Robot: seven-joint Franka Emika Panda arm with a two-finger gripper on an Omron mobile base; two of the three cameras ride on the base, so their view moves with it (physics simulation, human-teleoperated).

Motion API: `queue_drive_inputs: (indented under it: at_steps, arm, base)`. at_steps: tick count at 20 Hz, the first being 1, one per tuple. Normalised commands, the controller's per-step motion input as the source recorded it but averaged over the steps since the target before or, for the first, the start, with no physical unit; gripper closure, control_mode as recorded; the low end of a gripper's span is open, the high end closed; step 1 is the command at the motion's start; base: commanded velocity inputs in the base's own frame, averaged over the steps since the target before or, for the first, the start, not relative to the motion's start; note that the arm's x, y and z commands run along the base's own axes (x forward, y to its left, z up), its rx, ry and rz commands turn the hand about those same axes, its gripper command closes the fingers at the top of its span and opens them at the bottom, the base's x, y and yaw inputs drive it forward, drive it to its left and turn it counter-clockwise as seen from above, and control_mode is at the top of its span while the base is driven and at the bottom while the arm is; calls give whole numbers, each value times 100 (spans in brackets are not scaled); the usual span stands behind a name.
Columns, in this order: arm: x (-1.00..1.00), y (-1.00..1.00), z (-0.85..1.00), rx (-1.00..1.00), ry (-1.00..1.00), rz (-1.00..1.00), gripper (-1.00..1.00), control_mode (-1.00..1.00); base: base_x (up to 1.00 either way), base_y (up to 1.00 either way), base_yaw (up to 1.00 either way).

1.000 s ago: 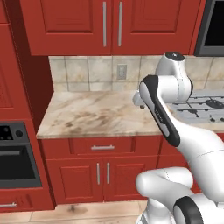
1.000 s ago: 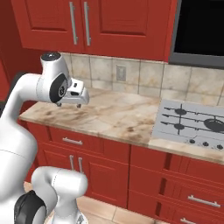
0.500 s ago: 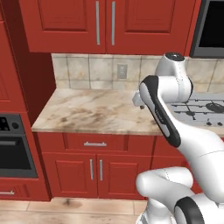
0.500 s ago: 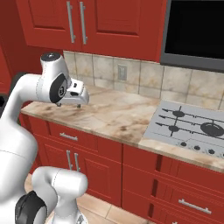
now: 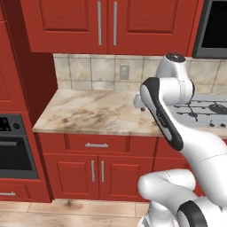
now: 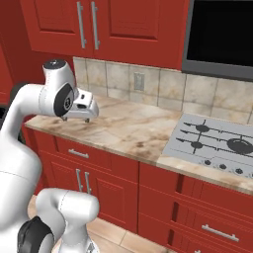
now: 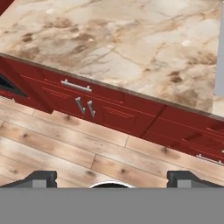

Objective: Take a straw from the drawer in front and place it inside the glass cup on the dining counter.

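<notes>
While the drawer (image 5: 96,144) stays closed under the bench's (image 5: 102,113) front edge, presumably hiding the straw, the tool (image 6: 88,105) hangs spread and empty above that bench. Thin, light and stiff, the straw would probably suit a mid-length pinch.

Red cabinets (image 5: 106,24) fill the top of the frame above a tiled wall (image 5: 88,73). A marbled worktop (image 5: 95,113) crosses the middle, a gas hob (image 6: 215,143) at right. Wooden floor (image 7: 57,148) lies below.
</notes>
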Motion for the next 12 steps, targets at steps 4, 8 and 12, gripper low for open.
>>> queue_drive_inputs:
  at_steps: [4,8,12]
  arm:
    - [-33,34,-6,-1,0,0,-100,-100]
    - [-16,92,-22,-11,0,0,-100,-100]
    - [0,99,-30,-18,0,0,-100,-100]
  base:
    - [0,0,0]
    - [0,0,0]
    - [0,0,0]
